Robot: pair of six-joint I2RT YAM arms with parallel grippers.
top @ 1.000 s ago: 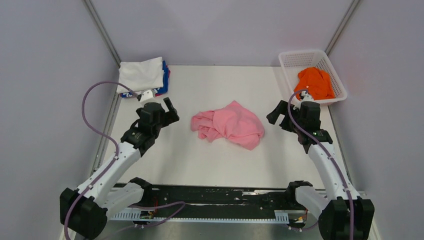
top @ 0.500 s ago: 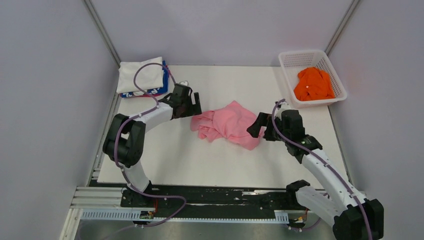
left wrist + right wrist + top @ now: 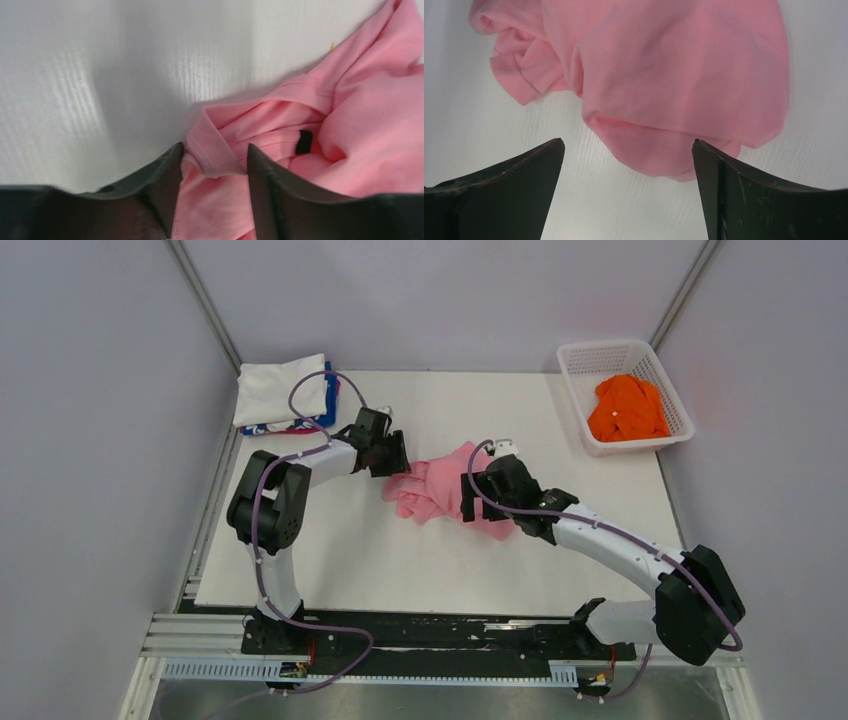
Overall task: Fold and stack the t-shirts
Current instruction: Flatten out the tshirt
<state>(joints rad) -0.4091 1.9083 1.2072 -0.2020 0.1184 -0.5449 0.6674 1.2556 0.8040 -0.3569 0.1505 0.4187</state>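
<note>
The crumpled light pink cloth t-shirt [image 3: 440, 495] lies in a heap at the middle of the white table [image 3: 420, 570], not yet spread and not yet folded. Your left gripper [image 3: 214, 162] is low at the heap's 10 o'clock edge. Its two fingers stand apart on either side of a rolled hem, and they seem to touch it but not to squeeze it, so I judge it is not closed yet. Your right gripper [image 3: 626, 165] is spread wide with nothing between its fingers. It hangs over the heap's 3 o'clock side, where a rounded lobe of the cloth points toward it. This shirt is light, soft and limp: it will sag, and it will drag the layers under it if you pinch too deep. Take a single hem or shoulder seam at the outer edge with each gripper, the two well apart, so that a lift can open the cloth flat. A thick roll may slip out of a shallow pinch. At 10 o'clock of the table the folded white t-shirt [image 3: 282, 390] rests on a folded blue and red t-shirt [image 3: 331, 398]; I think the stack grows there. At 2 o'clock the white plastic mesh basket [image 3: 600, 345] holds an orange t-shirt [image 3: 627, 408].
</note>
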